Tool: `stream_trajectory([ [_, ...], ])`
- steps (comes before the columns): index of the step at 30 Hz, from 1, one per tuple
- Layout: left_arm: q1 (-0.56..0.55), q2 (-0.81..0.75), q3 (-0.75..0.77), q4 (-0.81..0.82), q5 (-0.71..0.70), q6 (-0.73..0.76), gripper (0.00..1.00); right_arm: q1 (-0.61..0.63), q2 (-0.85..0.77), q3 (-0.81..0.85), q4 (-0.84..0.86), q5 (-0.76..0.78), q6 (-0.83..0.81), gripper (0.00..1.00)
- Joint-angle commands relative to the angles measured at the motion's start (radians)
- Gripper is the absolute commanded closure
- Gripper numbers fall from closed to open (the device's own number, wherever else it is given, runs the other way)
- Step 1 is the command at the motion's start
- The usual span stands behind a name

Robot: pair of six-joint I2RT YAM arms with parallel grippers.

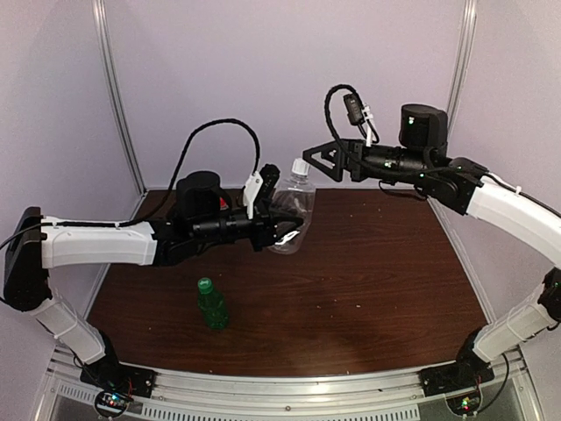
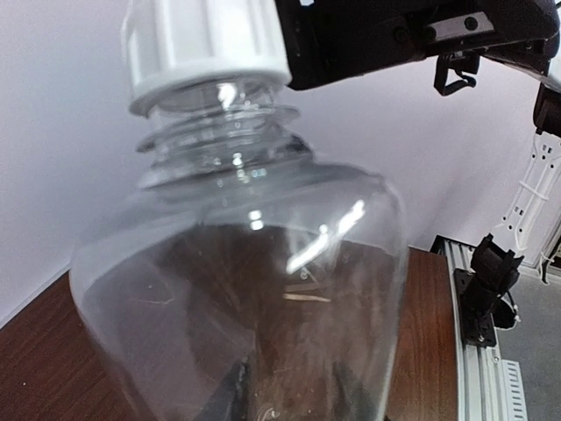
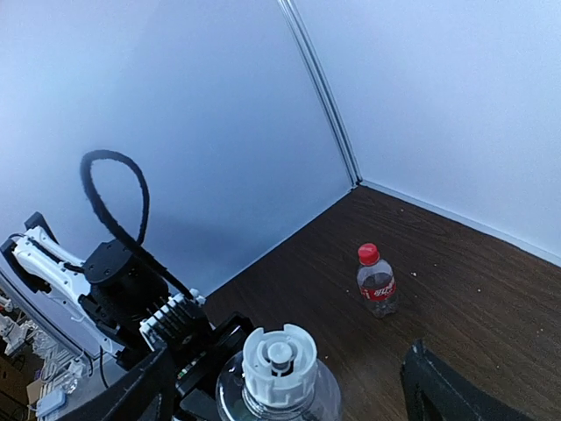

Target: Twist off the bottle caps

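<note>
My left gripper (image 1: 285, 230) is shut on the wide clear rounded bottle (image 1: 294, 210) and holds it upright above the table. The bottle fills the left wrist view (image 2: 245, 289), with my left fingers (image 2: 230, 396) seen through its base. Its white cap (image 1: 301, 167) is on the neck. My right gripper (image 1: 316, 160) is open, its fingers (image 3: 438, 390) on either side of the white cap (image 3: 280, 355), not closed on it. The green bottle (image 1: 211, 307) with its green cap (image 1: 205, 284) stands at the front left. The red-label bottle (image 3: 378, 285) with its red cap (image 3: 368, 253) stands near the back corner.
White walls with metal corner posts (image 1: 118, 96) close the back and sides. A black cable (image 1: 219, 132) loops above the left arm. The table's metal front rail (image 1: 289, 386) runs between the arm bases.
</note>
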Motion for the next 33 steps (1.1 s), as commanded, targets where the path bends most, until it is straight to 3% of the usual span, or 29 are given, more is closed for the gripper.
stream_trajectory([
  [1, -0.001, 0.01, 0.034, 0.021, -0.066, -0.005, 0.69, 0.036, 0.053, 0.043, -0.035, 0.136, 0.039, 0.1],
  [24, -0.002, 0.011, 0.029, 0.003, -0.08, 0.007, 0.68, 0.07, 0.113, 0.07, -0.017, 0.103, -0.01, 0.71],
  [29, -0.002, 0.001, 0.017, 0.028, -0.021, 0.02, 0.68, 0.058, 0.097, 0.043, 0.014, 0.035, -0.05, 0.84],
  [33, -0.001, -0.014, -0.002, 0.061, 0.085, 0.043, 0.68, 0.025, 0.08, 0.025, 0.032, -0.085, -0.125, 0.88],
])
